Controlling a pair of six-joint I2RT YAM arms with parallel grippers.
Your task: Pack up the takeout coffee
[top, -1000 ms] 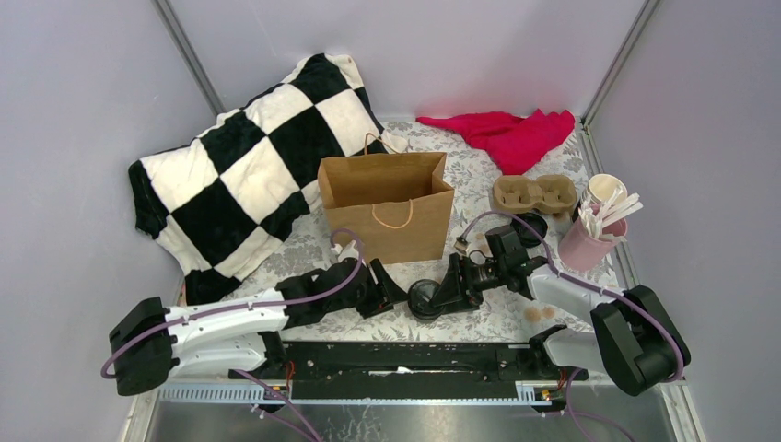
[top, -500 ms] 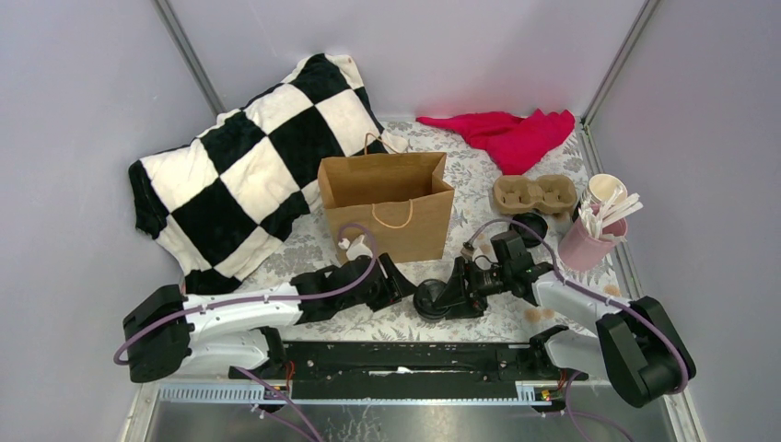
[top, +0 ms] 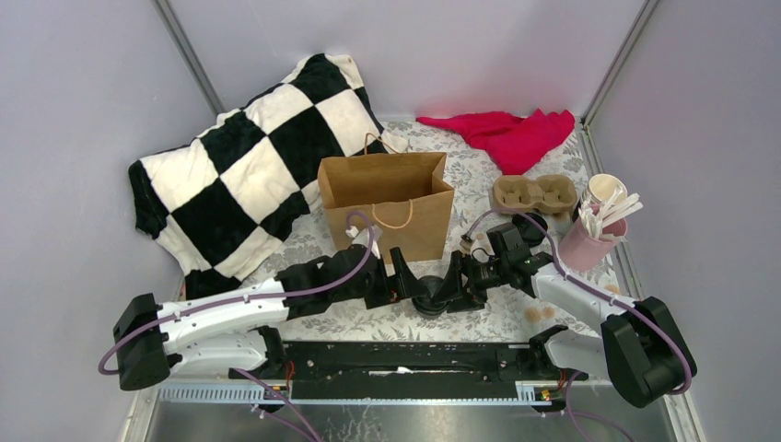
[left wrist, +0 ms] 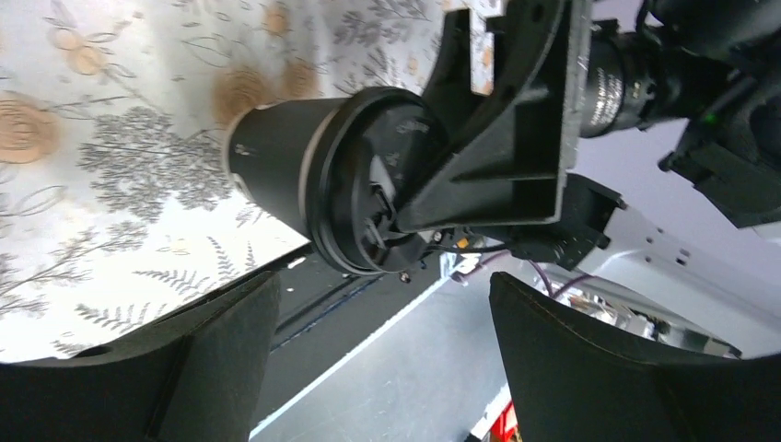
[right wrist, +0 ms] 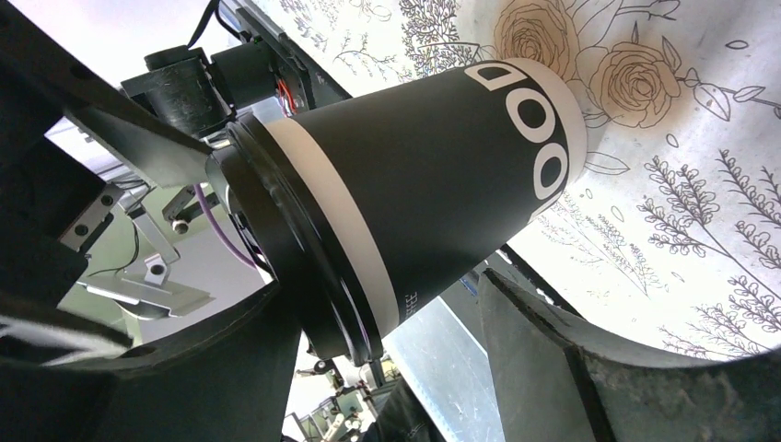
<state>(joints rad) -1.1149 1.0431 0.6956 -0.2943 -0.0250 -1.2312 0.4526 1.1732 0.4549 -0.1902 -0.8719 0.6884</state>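
A black takeout coffee cup [top: 426, 299] with a black lid stands on the floral cloth in front of the brown paper bag [top: 387, 198]. My right gripper [top: 453, 281] straddles the cup [right wrist: 433, 166] from the right. Its jaws are open: the lid rim is close against one finger, and a gap shows at the other finger [right wrist: 599, 368]. My left gripper [top: 398, 279] is just left of the cup [left wrist: 285, 170], wide open, with the cup beyond its fingertips and nothing between them. A dark round thing [top: 534, 224] is partly hidden behind the right arm.
A checkered pillow [top: 239, 175] lies at the back left and a red cloth [top: 507, 133] at the back right. A cardboard cup carrier [top: 534, 193], a white cup [top: 605, 189] and a pink cup of stirrers [top: 589, 241] stand on the right.
My left arm has reached rightward up to the cup and its jaws have widened. The right gripper and the cup have barely shifted.
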